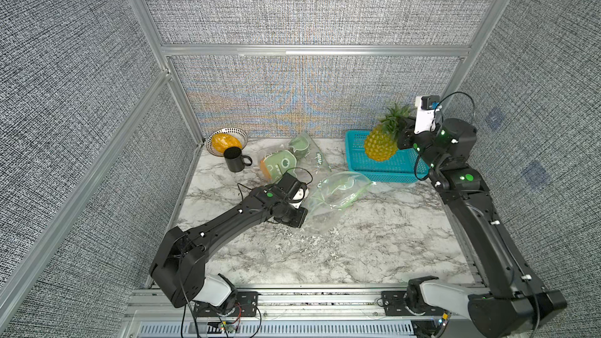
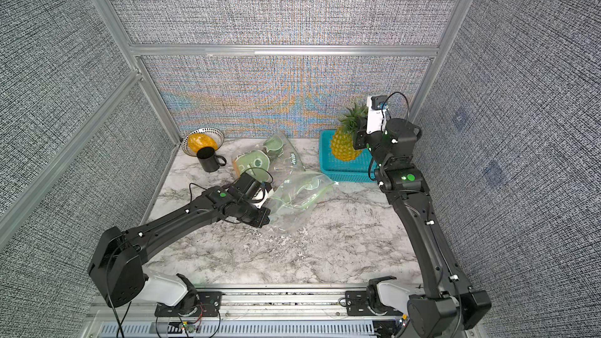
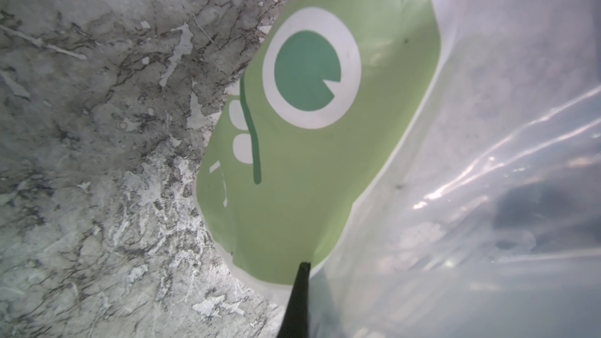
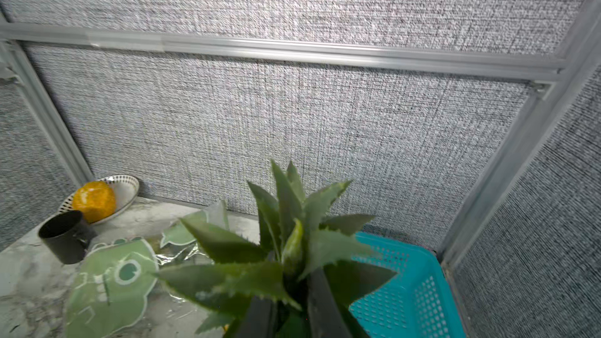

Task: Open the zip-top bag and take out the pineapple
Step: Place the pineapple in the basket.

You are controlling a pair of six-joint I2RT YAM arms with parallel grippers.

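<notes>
The yellow pineapple [image 1: 379, 147] [image 2: 344, 148] stands upright over the blue basket [image 1: 390, 167] at the back right. My right gripper [image 1: 403, 134] [image 2: 358, 138] [image 4: 289, 291] is shut on its green crown [image 4: 286, 222]. Its base hangs clear of the basket floor. The clear zip-top bag [image 1: 335, 196] [image 2: 300, 196] with green print lies crumpled and empty at mid table. My left gripper [image 1: 300, 203] [image 2: 265, 201] [image 3: 302, 269] is shut on the bag's left edge; one black finger [image 3: 299, 300] shows against the plastic [image 3: 487, 157].
Another bag with a green dinosaur print [image 1: 279, 164] [image 4: 110, 284] lies behind the left wrist, with more clear plastic [image 1: 307, 149] beyond it. A black mug [image 1: 234, 159] [image 4: 66, 238] and a patterned bowl [image 1: 240, 134] holding an orange fruit [image 1: 226, 142] stand at the back left. Grey panels wall the table.
</notes>
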